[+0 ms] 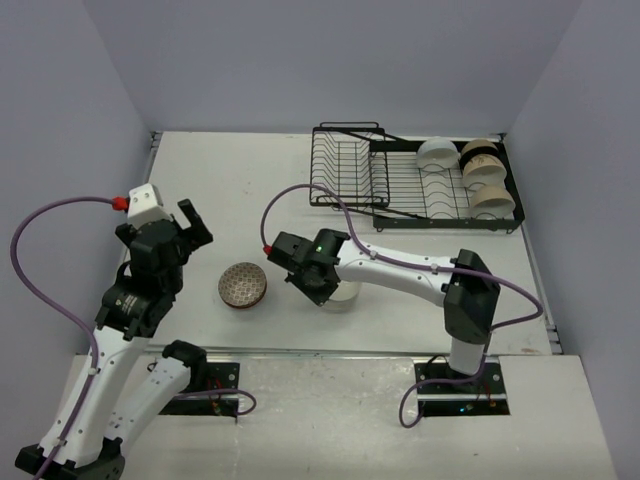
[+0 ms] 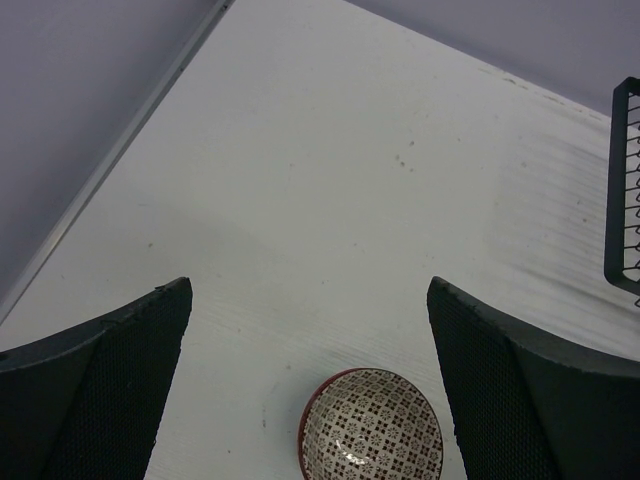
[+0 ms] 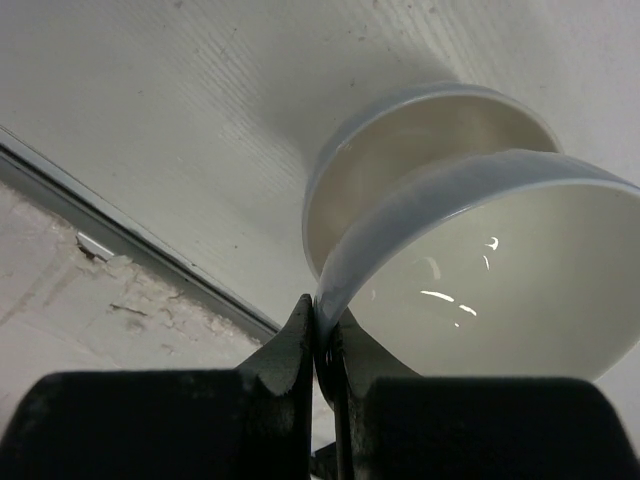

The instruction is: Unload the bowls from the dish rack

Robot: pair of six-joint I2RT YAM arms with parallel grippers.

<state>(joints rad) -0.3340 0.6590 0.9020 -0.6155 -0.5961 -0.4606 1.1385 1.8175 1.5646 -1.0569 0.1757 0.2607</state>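
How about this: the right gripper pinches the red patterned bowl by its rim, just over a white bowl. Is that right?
Not quite. The right wrist view shows the right gripper pinching a white bowl by its rim, just over a second white bowl. The patterned bowl lies apart, untouched.

No legible text, labels or numbers on anything here.

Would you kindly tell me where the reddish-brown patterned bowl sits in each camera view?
Top external: the patterned bowl sits on the table, left of centre.
Left wrist: bottom centre, between the left gripper's open fingers.
Right wrist: not in it; the right gripper pinches a white bowl.
Shared landmark: the dish rack, top external and left wrist only.
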